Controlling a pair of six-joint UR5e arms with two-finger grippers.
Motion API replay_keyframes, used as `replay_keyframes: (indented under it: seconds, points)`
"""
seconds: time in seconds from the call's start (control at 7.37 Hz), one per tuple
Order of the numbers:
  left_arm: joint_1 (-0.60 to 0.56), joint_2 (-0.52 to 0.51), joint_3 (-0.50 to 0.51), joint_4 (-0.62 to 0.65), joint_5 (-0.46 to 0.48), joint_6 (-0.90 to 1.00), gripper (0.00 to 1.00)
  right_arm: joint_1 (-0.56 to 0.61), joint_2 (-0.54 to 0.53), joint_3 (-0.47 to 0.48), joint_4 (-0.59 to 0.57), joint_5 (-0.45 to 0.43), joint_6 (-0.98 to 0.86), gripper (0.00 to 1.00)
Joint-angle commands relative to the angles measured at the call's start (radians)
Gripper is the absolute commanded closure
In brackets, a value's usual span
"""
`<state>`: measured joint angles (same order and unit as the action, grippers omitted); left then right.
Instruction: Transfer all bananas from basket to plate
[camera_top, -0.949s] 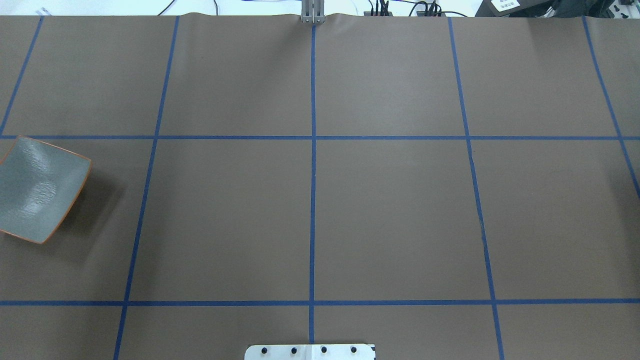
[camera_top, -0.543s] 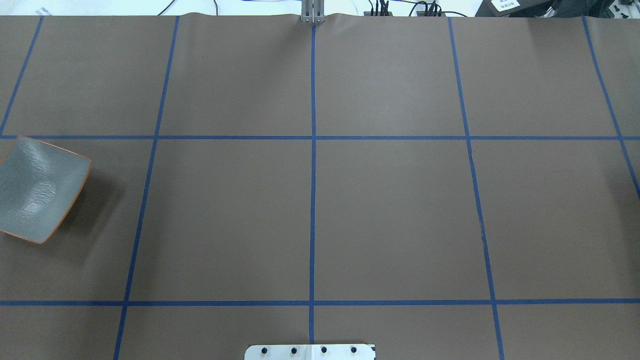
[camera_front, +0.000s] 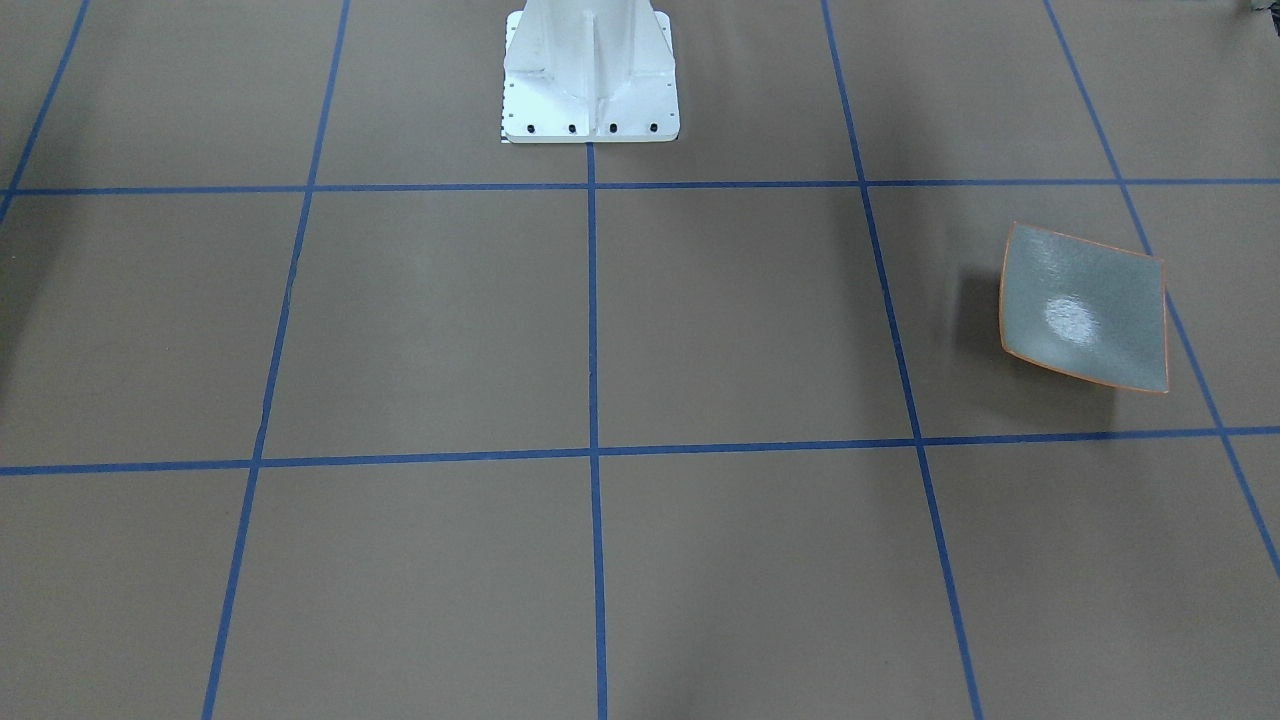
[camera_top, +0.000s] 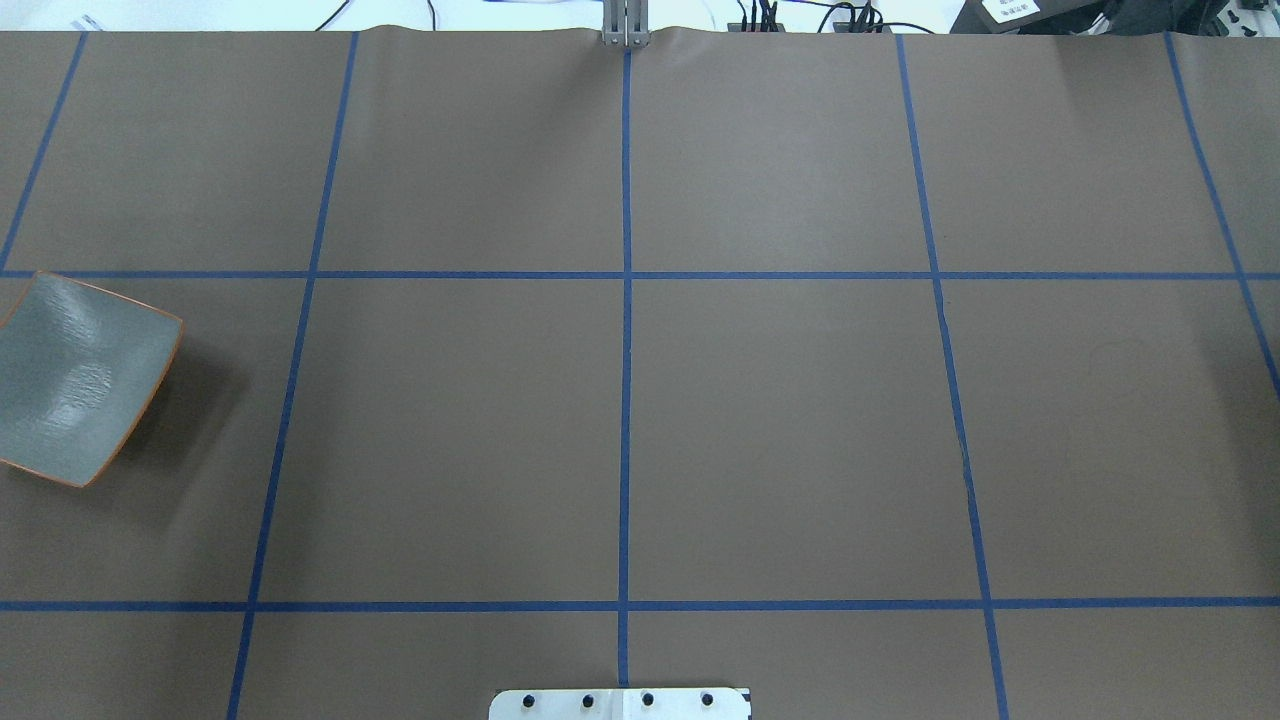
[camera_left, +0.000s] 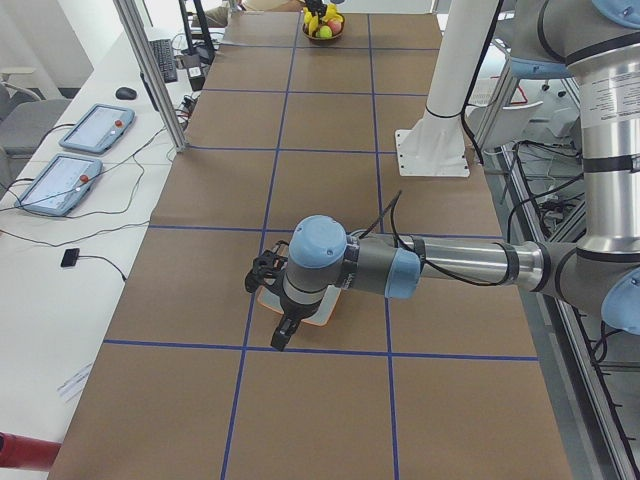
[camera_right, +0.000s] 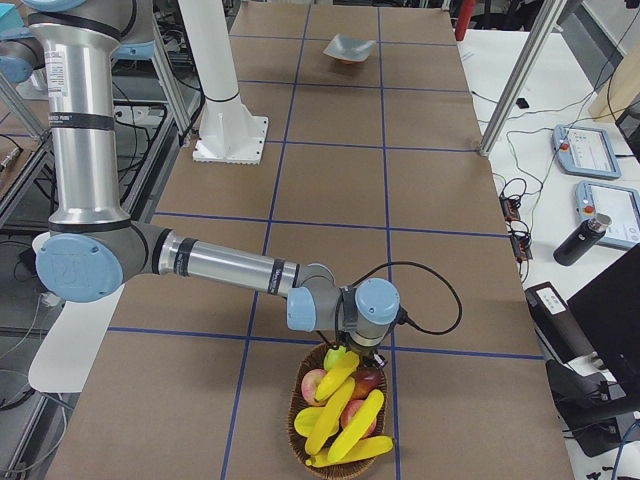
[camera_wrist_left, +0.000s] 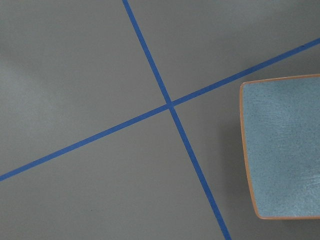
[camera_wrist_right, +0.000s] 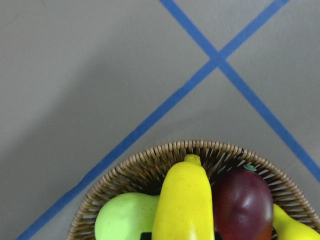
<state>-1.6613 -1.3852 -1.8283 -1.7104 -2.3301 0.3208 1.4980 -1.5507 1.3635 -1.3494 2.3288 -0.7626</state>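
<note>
- Bananas, 4 of them, lie in the basket at the robot's right end of the table. A red fruit and a green fruit share the basket. No banana is on the plate yet.
- The right gripper is at the top banana. That one sticks up the most, so it looks like the easy one to take first. The jaws are pinched on the banana.
- The plate sits bare at the other end of the table, well apart from the basket. Each banana has a long way to go.
- The left gripper hangs over the plate. Maybe it waits there to help with a banana, as the right arm may not reach so far. Its jaws are wide open.
- The table wears a flat brown cover. Blue tape lines cut it into big squares.
- A white post stands at the robot's side of the table.
- Beside the table is a white bench with 2 tablets, some cables and a dark bottle.
</note>
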Motion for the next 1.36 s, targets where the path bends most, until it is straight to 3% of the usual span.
replay_keyframes:
  seconds: [0.0, 0.27, 0.54, 0.95, 1.09, 1.22]
  points:
    - [0.000, 0.000, 0.000, 0.000, 0.000, 0.000, 0.00, 0.005, 0.052, 0.006, -0.035, 0.012, 0.003, 1.00]
    - [0.000, 0.000, 0.000, 0.000, 0.000, -0.002, 0.00, 0.016, 0.086, 0.110, -0.159, 0.010, 0.057, 1.00]
    - [0.000, 0.000, 0.000, 0.000, 0.000, -0.002, 0.00, 0.018, 0.106, 0.279, -0.305, 0.010, 0.231, 1.00]
    - [0.001, -0.018, -0.019, -0.015, 0.000, -0.002, 0.00, 0.008, 0.190, 0.342, -0.326, 0.099, 0.548, 1.00]
    - [0.002, -0.030, -0.017, -0.075, -0.002, -0.070, 0.00, -0.010, 0.219, 0.359, -0.323, 0.128, 0.645, 1.00]
    - [0.005, -0.055, -0.016, -0.156, -0.055, -0.350, 0.00, -0.031, 0.231, 0.400, -0.320, 0.132, 0.784, 1.00]
